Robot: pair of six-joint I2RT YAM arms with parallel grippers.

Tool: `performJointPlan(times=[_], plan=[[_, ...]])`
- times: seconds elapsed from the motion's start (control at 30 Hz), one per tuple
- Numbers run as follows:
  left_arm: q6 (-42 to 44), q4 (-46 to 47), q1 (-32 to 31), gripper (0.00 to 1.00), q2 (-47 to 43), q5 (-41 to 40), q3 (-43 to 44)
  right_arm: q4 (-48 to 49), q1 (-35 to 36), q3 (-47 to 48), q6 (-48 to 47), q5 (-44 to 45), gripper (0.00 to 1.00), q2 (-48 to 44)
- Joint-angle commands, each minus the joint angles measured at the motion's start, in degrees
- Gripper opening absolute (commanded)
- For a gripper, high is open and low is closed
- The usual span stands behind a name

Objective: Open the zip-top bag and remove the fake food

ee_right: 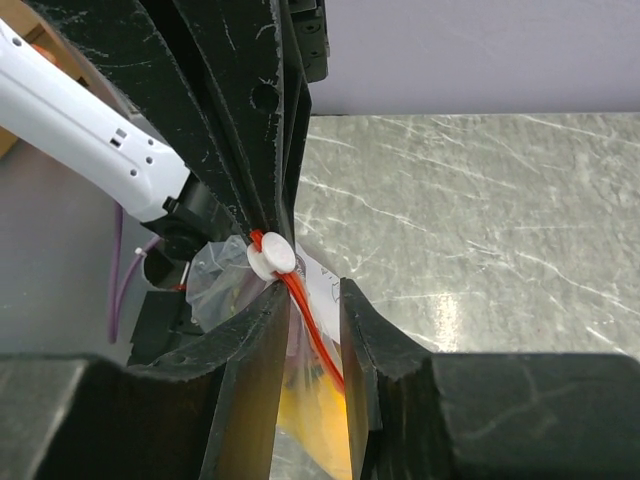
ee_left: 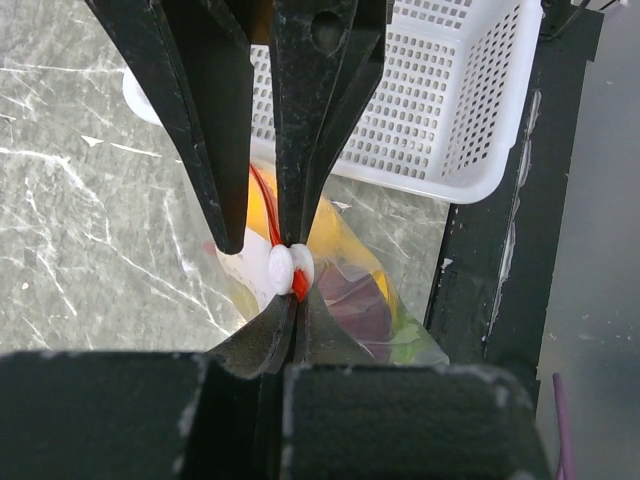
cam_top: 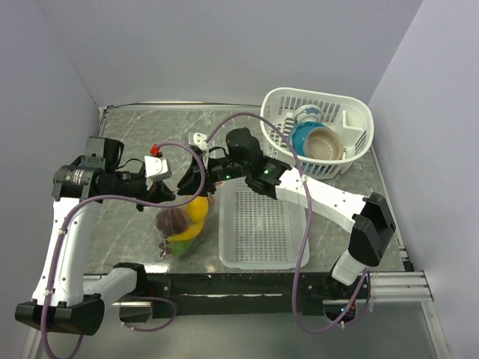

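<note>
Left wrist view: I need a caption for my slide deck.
Left gripper pinches the zip-top bag beside its white slider, fake food inside.

No lettering, label, brand, number or sign can be read in any of the 3 views, near either pincer or elsewhere.

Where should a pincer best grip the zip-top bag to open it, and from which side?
On the white slider of the orange-red zipper strip, approached from the zipper edge, straddling the strip. It is the only stiff raised part of the zip-top bag; the film is slack.
</note>
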Motion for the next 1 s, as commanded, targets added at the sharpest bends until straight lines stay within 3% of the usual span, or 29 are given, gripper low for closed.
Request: performJointPlan(times=[0.0,0.03,0.13,0.63,0.77,0.97], plan=[[0.25,-0.40,-0.24,0.01,-1.56,4.98,1.48,5.13,0.62,4.55,1.42,-0.12,0.34,1.14],[0.25,-0.32,-0.24,0.01,-1.56,5.15,1.40,5.22,0.71,4.63,1.42,0.14,0.35,1.14],[0.16,-0.40,-0.24,0.01,-1.74,4.98,1.31,5.83,1.23,3.59,0.20,3.56,0.54,0.09],[0.07,-0.40,-0.24,0.01,-2.18,4.71,0.78,6.10,2.03,4.46,-1.21,3.13,0.53,-1.40],[-0.01,-0.40,-0.24,0.01,-2.09,4.80,0.87,5.57,2.64,3.41,-3.05,5.05,0.64,-3.78],[-0.19,-0.40,-0.41,0.01,-1.74,4.80,1.22,2.94,2.64,3.93,-5.34,5.42,0.66,-5.54]])
